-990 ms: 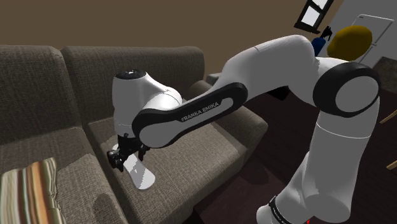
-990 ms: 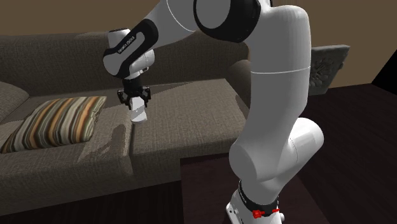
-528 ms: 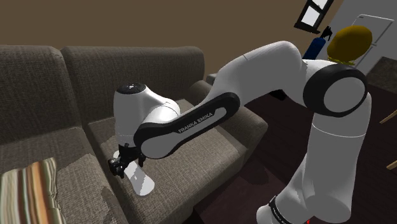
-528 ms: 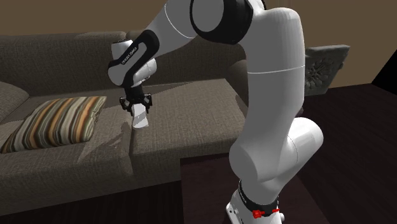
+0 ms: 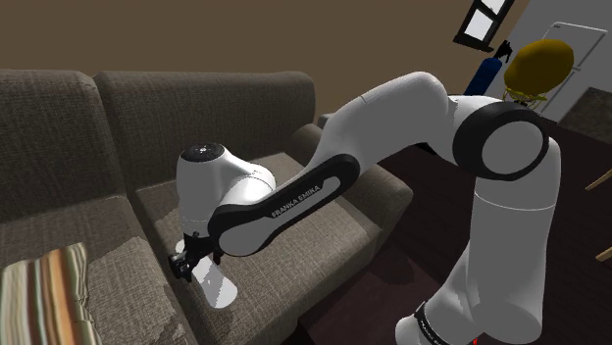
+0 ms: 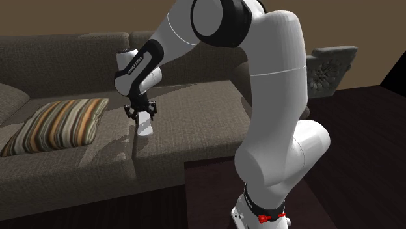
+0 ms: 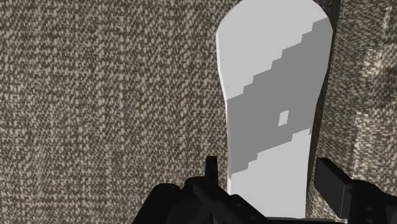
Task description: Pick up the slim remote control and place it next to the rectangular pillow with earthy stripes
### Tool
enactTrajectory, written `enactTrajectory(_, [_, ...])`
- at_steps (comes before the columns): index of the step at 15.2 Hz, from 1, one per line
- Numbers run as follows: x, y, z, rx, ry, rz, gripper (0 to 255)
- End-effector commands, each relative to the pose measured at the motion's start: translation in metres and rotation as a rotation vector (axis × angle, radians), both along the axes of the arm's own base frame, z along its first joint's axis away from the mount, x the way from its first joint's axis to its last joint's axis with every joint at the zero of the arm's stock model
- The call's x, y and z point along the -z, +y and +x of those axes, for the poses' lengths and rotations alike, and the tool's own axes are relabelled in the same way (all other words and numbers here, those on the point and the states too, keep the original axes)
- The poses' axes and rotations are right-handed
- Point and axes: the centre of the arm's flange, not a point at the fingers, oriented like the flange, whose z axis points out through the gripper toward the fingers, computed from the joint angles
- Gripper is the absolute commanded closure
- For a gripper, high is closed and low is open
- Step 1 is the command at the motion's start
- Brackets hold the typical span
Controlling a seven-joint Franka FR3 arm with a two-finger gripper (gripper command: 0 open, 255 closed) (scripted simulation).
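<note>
From the wrist view the tool [image 7: 270,191] is clamped on the remote control [image 7: 273,108], with a black finger [image 7: 332,181] at each long edge. The remote is a slim, plain white slab with a rounded end and a stepped grey band across it. The second exterior view shows it held roughly flat, low over the sofa [image 6: 195,120] seat. It is near the striped pillow [image 6: 58,123] on the next cushion, but apart from it. In the shoulder view the white forearm [image 5: 284,191] hides much of the seat.

Item: slim white-and-grey remote [image 7: 273,108]. I am seeing the hand [image 7: 268,167] clasping it, black fingers [image 7: 335,186] pressing each long edge. Coarse brown sofa fabric [image 7: 95,95] is lying behind.
</note>
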Motion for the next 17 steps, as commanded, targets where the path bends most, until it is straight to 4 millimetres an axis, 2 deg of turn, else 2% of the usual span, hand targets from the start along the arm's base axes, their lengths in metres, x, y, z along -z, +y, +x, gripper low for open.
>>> enactTrajectory(1, [0.0, 0.0, 0.0, 0.0, -0.001, 0.0, 255])
enactTrajectory(4, [0.0, 0.0, 0.0, 0.0, -0.001, 0.0, 255])
enactTrajectory(5, [0.0, 0.0, 0.0, 0.0, -0.001, 0.0, 0])
enactTrajectory(10, [0.0, 0.0, 0.0, 0.0, -0.001, 0.0, 0])
enactTrajectory(14, [-0.05, -0.001, 0.0, 0.0, -0.001, 0.0, 0])
enactTrajectory(17, [-0.05, -0.001, 0.0, 0.0, -0.001, 0.0, 0])
